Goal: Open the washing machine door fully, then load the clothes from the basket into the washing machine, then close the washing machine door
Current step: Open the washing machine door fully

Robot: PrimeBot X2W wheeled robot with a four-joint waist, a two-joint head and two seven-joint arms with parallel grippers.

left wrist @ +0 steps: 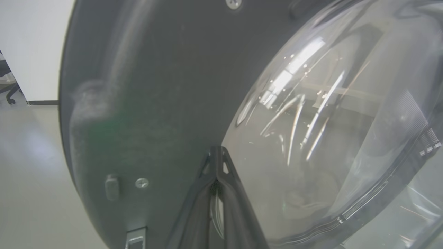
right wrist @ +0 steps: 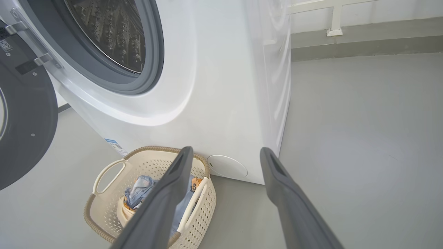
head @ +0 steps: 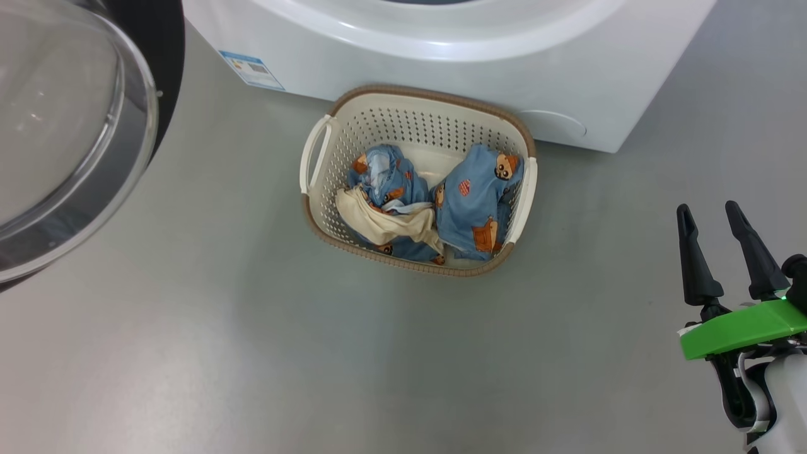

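Observation:
The washing machine door [head: 69, 126] stands swung open at the upper left, its clear glass bowl bulging from the black rim. My left gripper [left wrist: 217, 152] is shut, its tips together against the door's inner face [left wrist: 145, 103] where the dark rim meets the glass. The white washing machine [head: 441, 69] lies at the top, and its steel drum [right wrist: 110, 31] is exposed. The cream basket [head: 416, 120] sits on the floor against its front, holding blue bear-print clothes [head: 476, 202] and a cream piece [head: 378, 221]. My right gripper [head: 707, 207] hangs open to the basket's right, holding nothing.
A blue label [head: 252, 69] and a round cover [head: 555, 123] mark the machine's lower front. Grey floor [head: 252, 353] spreads around the basket. A pale wall and a chair base [left wrist: 8, 93] lie beyond the door's edge. A low ledge [right wrist: 363, 45] runs behind the machine's right side.

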